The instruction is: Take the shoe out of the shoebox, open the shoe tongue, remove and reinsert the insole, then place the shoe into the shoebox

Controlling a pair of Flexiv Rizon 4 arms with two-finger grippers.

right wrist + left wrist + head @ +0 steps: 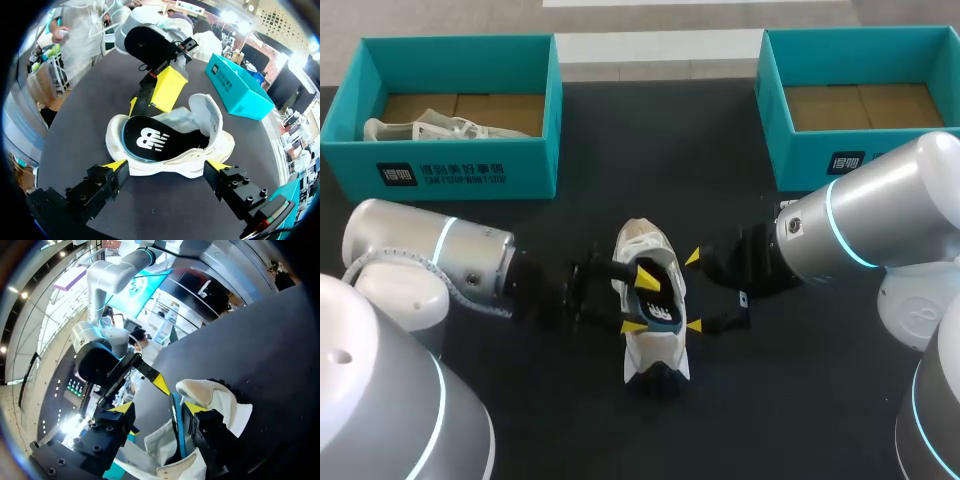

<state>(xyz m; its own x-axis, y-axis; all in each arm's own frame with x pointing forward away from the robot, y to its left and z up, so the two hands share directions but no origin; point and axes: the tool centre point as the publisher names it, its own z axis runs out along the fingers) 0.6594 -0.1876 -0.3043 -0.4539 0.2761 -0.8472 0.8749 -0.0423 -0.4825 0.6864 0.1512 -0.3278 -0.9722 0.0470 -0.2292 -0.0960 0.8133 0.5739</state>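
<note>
Head view puts the shoe point(653, 350) well apart from the empty shoebox point(775, 140), upright on the dark surface point(570, 420) between both arms. The dark insole point(660, 312) lies inside the shoe's opening, so I judge the insole step is in hand. The left hand point(640, 300) is released, one finger inside beside the insole. The right hand point(695, 292) is released too, tips against the shoe's side. Next, the insole needs a sure pinch or a press flat, with the shoe steadied.

shoe point(655, 352) white | insole point(150, 141) black, white logo | left shoebox point(535, 172) teal | table point(650, 150) black
</note>
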